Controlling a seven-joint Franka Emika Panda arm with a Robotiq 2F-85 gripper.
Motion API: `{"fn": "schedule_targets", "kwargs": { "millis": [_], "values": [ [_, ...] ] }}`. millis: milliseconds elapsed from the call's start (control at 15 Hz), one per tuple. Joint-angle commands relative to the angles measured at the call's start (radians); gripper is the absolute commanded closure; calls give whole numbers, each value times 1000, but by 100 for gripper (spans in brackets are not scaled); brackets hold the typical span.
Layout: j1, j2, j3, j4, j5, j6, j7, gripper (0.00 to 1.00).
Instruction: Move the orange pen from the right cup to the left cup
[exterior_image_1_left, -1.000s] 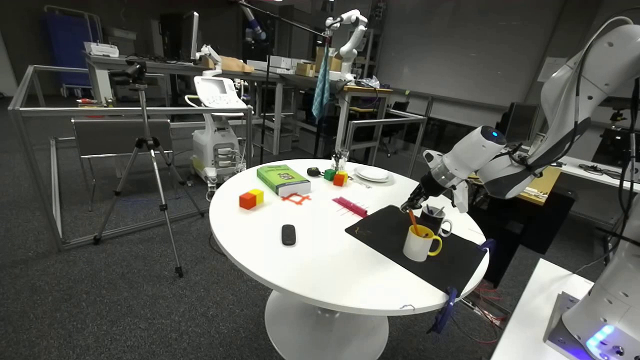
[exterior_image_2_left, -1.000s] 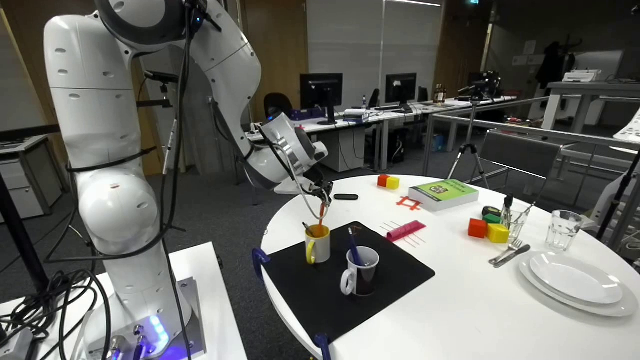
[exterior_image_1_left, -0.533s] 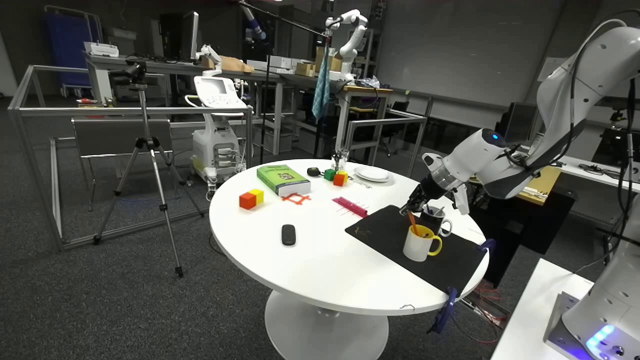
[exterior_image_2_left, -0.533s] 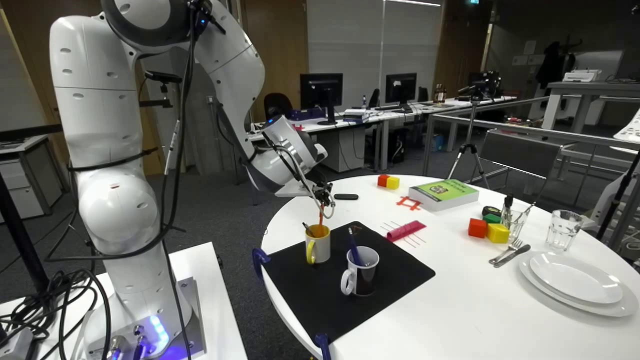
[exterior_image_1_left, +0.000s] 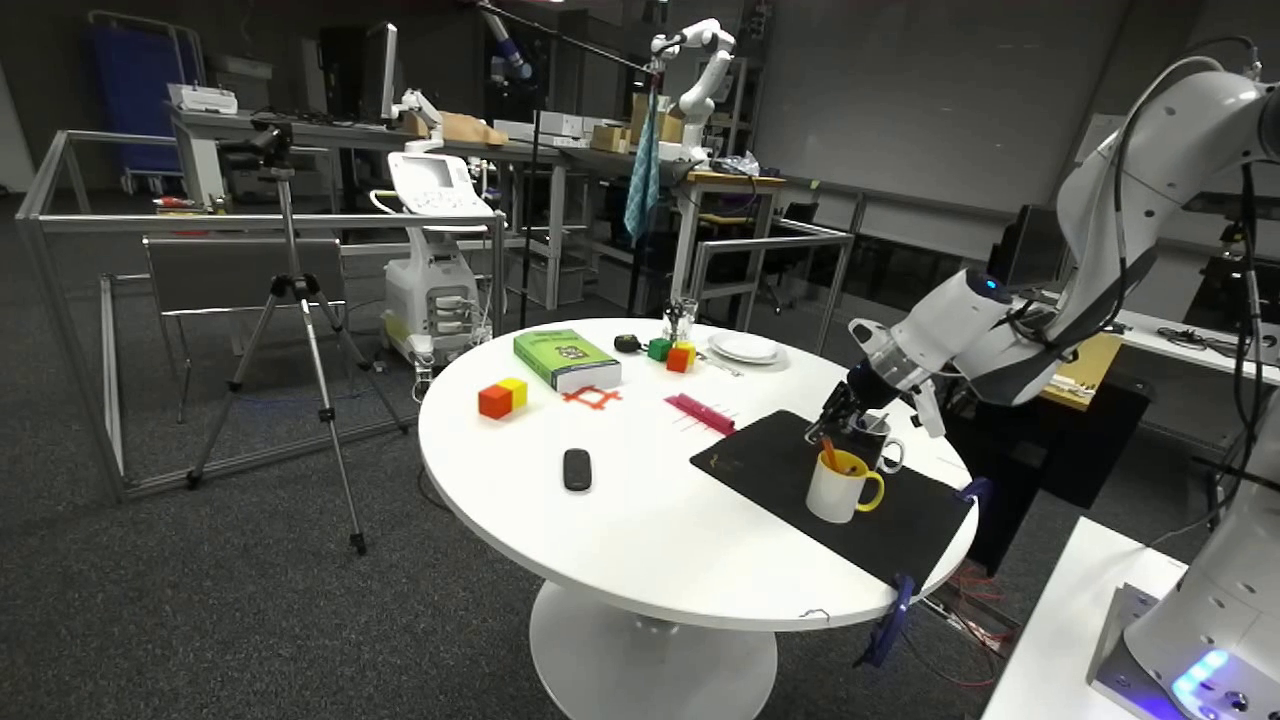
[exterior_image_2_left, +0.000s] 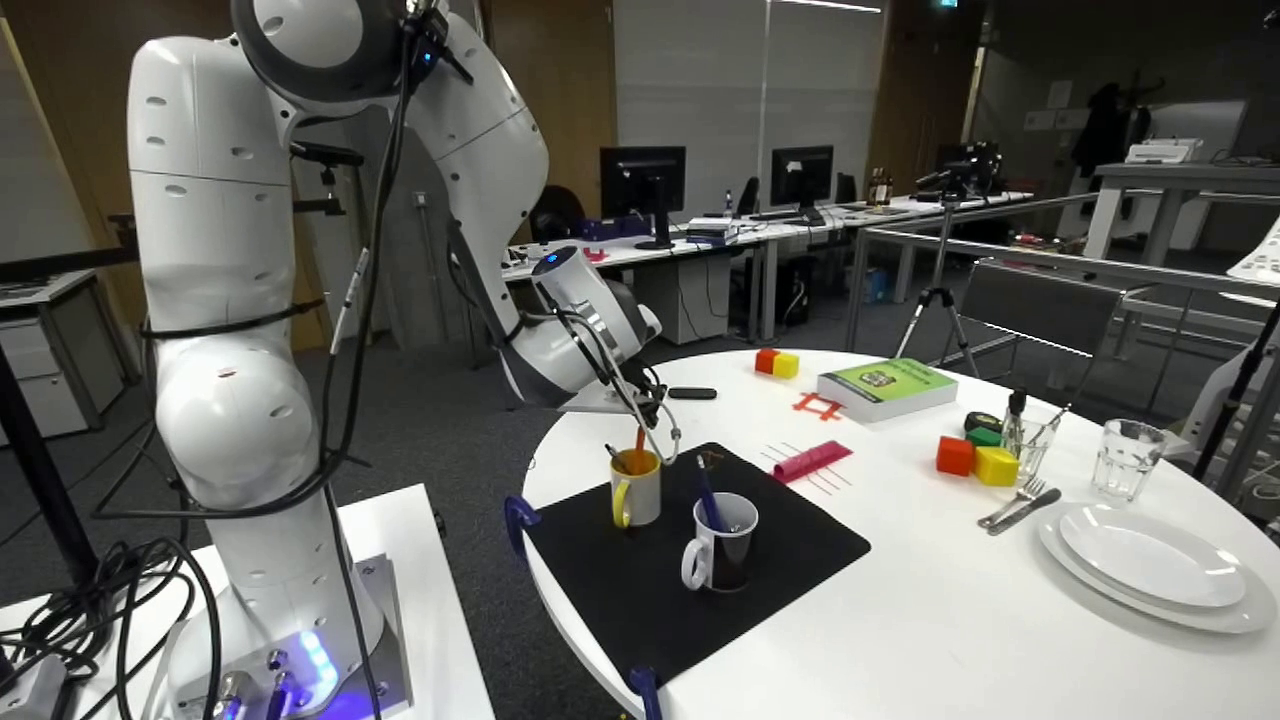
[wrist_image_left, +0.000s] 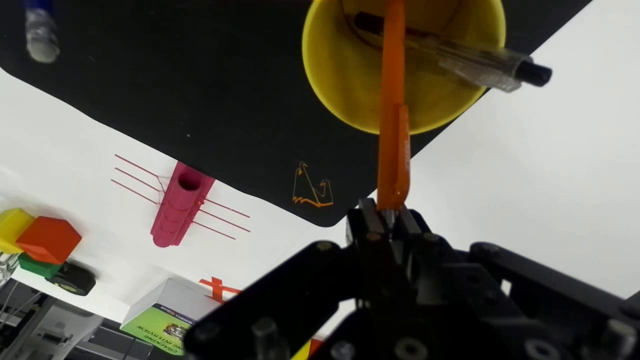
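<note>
The left cup, a yellow-rimmed mug with a yellow handle (exterior_image_1_left: 832, 497), stands upright on the black mat; it also shows in an exterior view (exterior_image_2_left: 648, 500). The orange pen (wrist_image_left: 392, 125) reaches down into it, leaning, with its upper part above the rim (exterior_image_1_left: 829, 454). My gripper (wrist_image_left: 390, 215) is just above the mug, its fingertips shut around the pen's top end. Where the pen's lower tip rests is out of the wrist view. The right cup, dark with a white handle (exterior_image_2_left: 730, 560), stands beside it and holds a blue pen (exterior_image_2_left: 708, 495).
A clear pen with black ends (wrist_image_left: 480, 65) leans in the yellow mug. The black mat (exterior_image_2_left: 620, 590) is clamped at the table edge. A pink tube piece (exterior_image_2_left: 812, 461), a green book (exterior_image_2_left: 890, 388), coloured cubes (exterior_image_2_left: 955, 456) and plates (exterior_image_2_left: 1150, 560) lie farther off.
My gripper has moved down toward the yellow mug, and the orange pen has sunk lower into it. Less of the pen shows above the rim. Both cups have stayed in place.
</note>
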Motion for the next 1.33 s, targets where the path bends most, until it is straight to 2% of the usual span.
{"fn": "schedule_targets", "kwargs": {
  "millis": [0, 133, 200, 267, 333, 600, 667, 733, 800, 933, 1000, 1267],
  "values": [
    [-20, 21, -23, 14, -35, 54, -42, 98],
    [-20, 30, -29, 11, -33, 57, -64, 95],
    [-120, 14, 78, -33, 129, 31, -241, 66],
    [-35, 32, -13, 4, 5, 52, -116, 65],
    [-50, 31, 0, -1, 20, 49, -153, 59],
    [-46, 26, 0, -7, 13, 35, -158, 28],
    [-135, 5, 98, -60, 179, 12, -333, 21],
    [-63, 14, 24, -29, 51, 25, -195, 12],
    [-78, 4, 41, -47, 66, 25, -227, 6],
    [-81, -18, 46, -73, 59, 21, -218, 0],
    [-145, -47, 122, -131, 226, 3, -390, 0],
    [-173, -109, 186, -205, 449, 2, -580, 0]
  ]
}}
